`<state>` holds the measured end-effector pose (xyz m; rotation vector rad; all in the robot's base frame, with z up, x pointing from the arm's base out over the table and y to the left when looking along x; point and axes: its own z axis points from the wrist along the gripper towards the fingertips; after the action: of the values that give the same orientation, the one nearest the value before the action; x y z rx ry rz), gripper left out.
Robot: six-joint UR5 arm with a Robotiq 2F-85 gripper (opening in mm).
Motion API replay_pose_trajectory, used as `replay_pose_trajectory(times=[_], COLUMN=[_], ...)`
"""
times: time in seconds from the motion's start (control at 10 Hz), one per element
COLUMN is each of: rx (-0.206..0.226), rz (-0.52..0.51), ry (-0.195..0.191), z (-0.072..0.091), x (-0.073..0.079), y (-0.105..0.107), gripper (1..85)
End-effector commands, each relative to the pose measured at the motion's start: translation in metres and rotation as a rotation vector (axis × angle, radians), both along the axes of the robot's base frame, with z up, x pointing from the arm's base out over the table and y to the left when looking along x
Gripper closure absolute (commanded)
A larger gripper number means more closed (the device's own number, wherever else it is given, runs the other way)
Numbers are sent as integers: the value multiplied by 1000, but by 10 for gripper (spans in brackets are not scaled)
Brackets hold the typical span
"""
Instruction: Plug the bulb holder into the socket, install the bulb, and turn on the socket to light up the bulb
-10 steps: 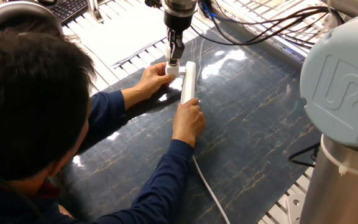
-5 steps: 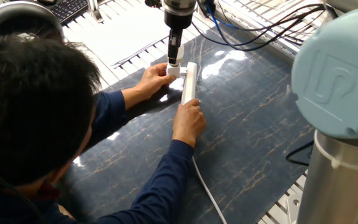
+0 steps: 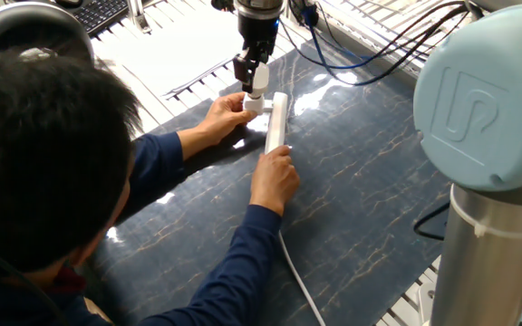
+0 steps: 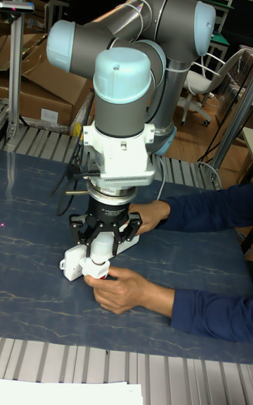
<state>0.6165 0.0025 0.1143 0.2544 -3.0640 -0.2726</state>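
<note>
- Gripper (image 3: pixel 254 80) points straight down over the far end of the socket (image 3: pixel 275 120), its fingers closed in on a small white piece, seemingly the bulb (image 4: pixel 99 248).
- Bulb holder (image 3: pixel 253 103) sits just below, beside the socket's end; whether it is plugged in, I cannot tell.
- 2 human hands: one hand (image 3: pixel 226 113) touches the holder, the other hand (image 3: pixel 275 177) presses the socket onto the dark worktop (image 3: pixel 370 199).
</note>
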Motion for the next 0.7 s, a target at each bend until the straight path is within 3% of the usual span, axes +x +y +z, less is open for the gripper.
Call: replay_pose_trajectory(times=[0.0, 0.2, 0.4, 0.5, 0.6], rx=[0, -4, 3, 35, 55], rz=[-258, -284, -272, -237, -202], ry=[75, 82, 78, 47, 15], z=[5, 4, 4, 4, 4], x=[0, 0, 0, 6, 11], y=[10, 11, 12, 16, 18], gripper=[847, 847, 773, 623, 373])
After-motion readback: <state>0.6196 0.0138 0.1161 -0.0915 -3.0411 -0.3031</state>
